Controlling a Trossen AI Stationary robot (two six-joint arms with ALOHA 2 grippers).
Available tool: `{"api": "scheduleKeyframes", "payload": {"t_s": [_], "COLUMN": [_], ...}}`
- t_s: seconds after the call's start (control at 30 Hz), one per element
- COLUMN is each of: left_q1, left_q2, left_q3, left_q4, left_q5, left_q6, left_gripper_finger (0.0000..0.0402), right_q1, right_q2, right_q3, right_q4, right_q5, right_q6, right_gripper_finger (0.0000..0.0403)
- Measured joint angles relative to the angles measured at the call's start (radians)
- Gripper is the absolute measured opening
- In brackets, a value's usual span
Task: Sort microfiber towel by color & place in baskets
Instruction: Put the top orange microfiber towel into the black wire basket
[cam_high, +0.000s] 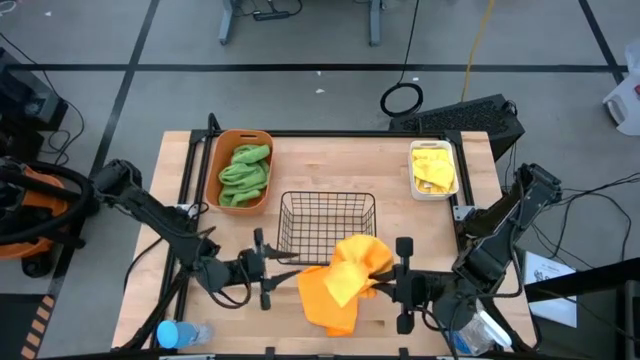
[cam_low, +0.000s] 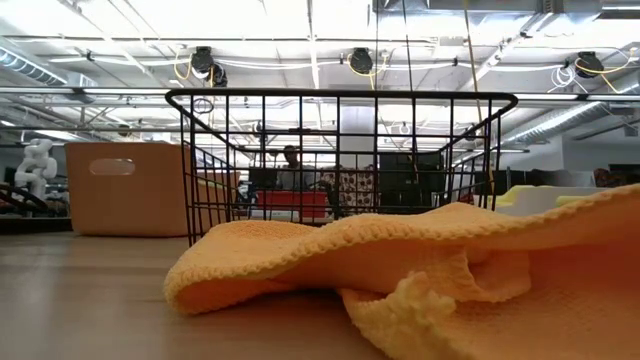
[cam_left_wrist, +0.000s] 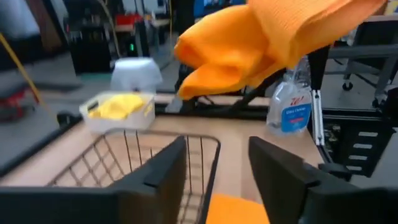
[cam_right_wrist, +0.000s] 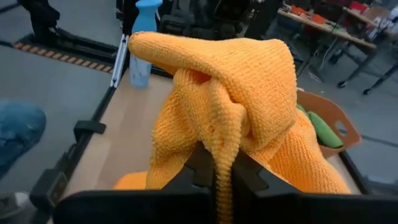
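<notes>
My right gripper (cam_high: 392, 270) reaches in high from the table's front right corner, wrist level and pointing toward my other arm, its two dark fingers (cam_right_wrist: 200, 167) pressed together on a fold of the orange knitted microfiber towel (cam_high: 345, 280), which bunches up over them and drapes down onto the light wooden table (cam_high: 330, 165) near the middle of the front edge. My left gripper (cam_high: 272, 268) comes in from the front left corner, held well above the boards, facing the towel's other side; its fingers (cam_left_wrist: 163, 168) are spread apart with nothing between them, just beside the cloth. Just behind the towel stands the square black wire-mesh basket (cam_high: 327, 222), with part of the cloth lying against its front rim. At the back left corner the oblong orange plastic tub (cam_high: 243, 170) holds green towels (cam_high: 245, 175), and at the back right corner the small white rectangular plastic bin (cam_high: 434, 169) holds yellow towels (cam_high: 433, 168). A blue-capped spray bottle (cam_high: 175, 333) stands by the front left corner.
</notes>
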Motion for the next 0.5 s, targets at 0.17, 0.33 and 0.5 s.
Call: {"api": "scheduleKeyframes", "payload": {"t_s": [0.17,0.33,0.5], "left_q1": [0.005,0.014,0.013], "left_q2": [0.049,0.051,0.051], "left_q3": [0.000,0.000,0.000], "left_q4": [0.179,0.185,0.183], "left_q5": [0.001,0.009,0.014], "left_q6": [0.146,0.142,0.169], "left_gripper_finger": [0.0237,0.0269,0.0272], "right_q1": [-0.033,-0.073,-0.125], "right_q2": [0.032,0.075,0.099], "right_q3": [0.000,0.000,0.000], "right_q4": [0.004,0.003,0.004], "right_q5": [-0.088,-0.101,-0.137], "right_q6": [-0.120,-0.229,-0.238], "right_gripper_finger": [0.0006,0.0006,0.0006]}}
